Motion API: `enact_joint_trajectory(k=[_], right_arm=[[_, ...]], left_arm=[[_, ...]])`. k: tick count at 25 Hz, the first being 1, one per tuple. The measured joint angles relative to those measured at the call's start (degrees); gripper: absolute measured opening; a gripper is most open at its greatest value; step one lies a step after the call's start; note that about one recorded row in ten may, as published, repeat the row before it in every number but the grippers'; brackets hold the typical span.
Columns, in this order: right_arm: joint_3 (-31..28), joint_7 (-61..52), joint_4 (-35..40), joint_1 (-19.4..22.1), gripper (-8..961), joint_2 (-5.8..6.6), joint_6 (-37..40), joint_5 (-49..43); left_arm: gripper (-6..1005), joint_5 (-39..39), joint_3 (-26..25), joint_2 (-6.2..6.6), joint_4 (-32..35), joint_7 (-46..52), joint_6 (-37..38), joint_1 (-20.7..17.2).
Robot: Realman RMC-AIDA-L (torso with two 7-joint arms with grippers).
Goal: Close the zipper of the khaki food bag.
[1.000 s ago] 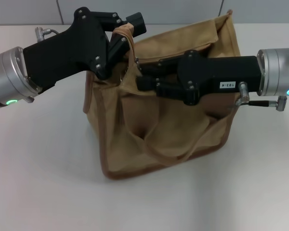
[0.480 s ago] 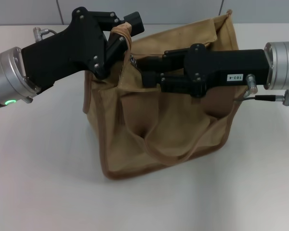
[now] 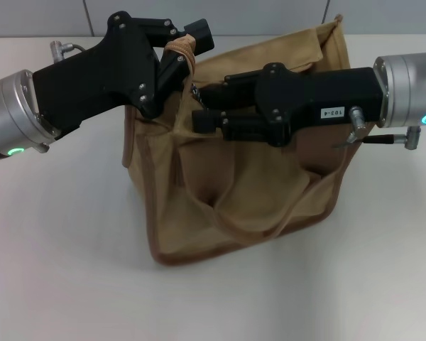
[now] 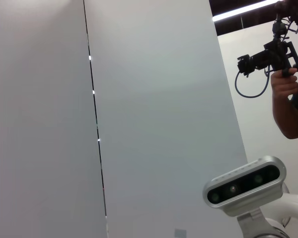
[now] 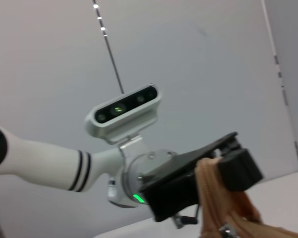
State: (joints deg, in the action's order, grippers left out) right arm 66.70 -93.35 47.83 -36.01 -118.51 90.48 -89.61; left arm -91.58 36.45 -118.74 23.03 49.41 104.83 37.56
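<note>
While the khaki food bag [image 3: 241, 177] stands upright near the middle of the white desk [image 3: 64, 270], both arms reach over its open top from opposite sides. The left tool [image 3: 181, 53] comes in from the robot's left and is clenched on the gathered fabric at the bag's upper left corner, where a tan strap end bunches up between its black fingers; the right wrist view shows the same pinch from the far side, the tan fabric [image 5: 216, 198] rising against the black tool body. The right tool [image 3: 202, 106] stretches across the bag's mouth from the robot's right, its fingertips just beside the left corner and close to the left tool. A small silver piece, likely the slider of the zipper [image 3: 195, 91], glints right at those fingertips, but I cannot tell whether the right tool is pinching it or only lying against it. The bag's top gapes behind the right arm, its back wall standing up to a peak at the far right corner. One strap handle [image 3: 270, 220] droops in a loop down the front face. The left wrist view shows a pale wall, the right arm's wrist camera [image 4: 243, 186] and a person holding a camera rig.
</note>
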Motion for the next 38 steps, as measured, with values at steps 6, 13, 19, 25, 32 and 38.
enact_joint_trajectory(k=[6, 13, 19, 25, 32, 38], right_arm=[[-0.5, -1.5, 0.2, 0.1, 420, 0.91, 3.7, 0.1], [-1.8, -2.7, 0.5, 0.4, 420, 1.06, 4.8, 0.1], [-3.1, -4.3, 0.3, 0.5, 419, 1.44, 5.6, 0.0], [-3.3, -6.5, -0.1, 0.2, 419, 1.60, 5.4, -1.3], [-5.3, -5.7, 0.1, 0.4, 418, 1.63, 5.0, -2.1], [-6.8, -2.5, -0.1, 0.4, 418, 1.17, 4.8, -2.6]], left_arm=[[0, 0.0, -0.1, 0.00, 0.0, 0.1, 0.0, -0.1], [1, 0.0, -0.1, 0.00, 0.0, 0.1, -0.1, 0.2], [0, 0.0, -0.2, 0.00, 0.0, 0.2, -0.4, 0.4], [1, 0.0, -0.3, 0.00, 0.0, 0.1, -0.4, 0.5], [1, 0.0, -0.3, -0.05, 0.0, 0.1, -0.4, 0.6], [1, 0.0, -0.3, -0.08, 0.0, 0.1, -0.2, 0.6]])
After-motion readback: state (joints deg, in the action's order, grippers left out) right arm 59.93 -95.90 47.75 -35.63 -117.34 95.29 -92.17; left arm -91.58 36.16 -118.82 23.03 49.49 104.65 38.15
